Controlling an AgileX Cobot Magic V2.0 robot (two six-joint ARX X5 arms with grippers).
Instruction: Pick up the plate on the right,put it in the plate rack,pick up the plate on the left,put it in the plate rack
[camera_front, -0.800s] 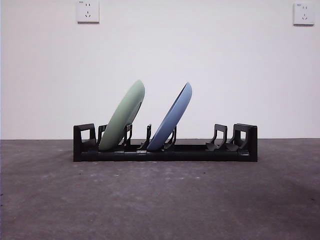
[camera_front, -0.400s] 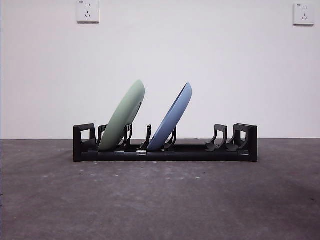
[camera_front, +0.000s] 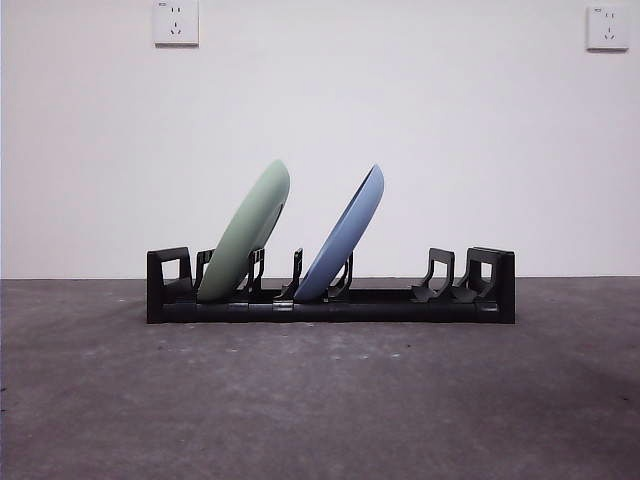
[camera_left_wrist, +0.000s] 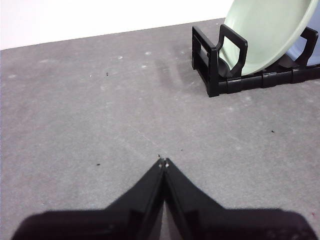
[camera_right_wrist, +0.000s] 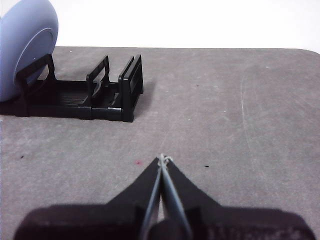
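Note:
The black plate rack (camera_front: 330, 300) stands across the middle of the table. A green plate (camera_front: 246, 232) leans in its left slots and a blue plate (camera_front: 343, 236) leans in the slots near the middle. My left gripper (camera_left_wrist: 163, 162) is shut and empty over bare table, well away from the rack's left end (camera_left_wrist: 215, 60), where the green plate (camera_left_wrist: 265, 35) shows. My right gripper (camera_right_wrist: 163, 159) is shut and empty, off the rack's right end (camera_right_wrist: 127, 87), with the blue plate (camera_right_wrist: 25, 47) beyond. Neither arm appears in the front view.
Grey table surface (camera_front: 320, 400) stretches in front of the rack. A white wall with two sockets (camera_front: 176, 22) stands behind. Several prongs at the rack's right end (camera_front: 440, 275) hold nothing.

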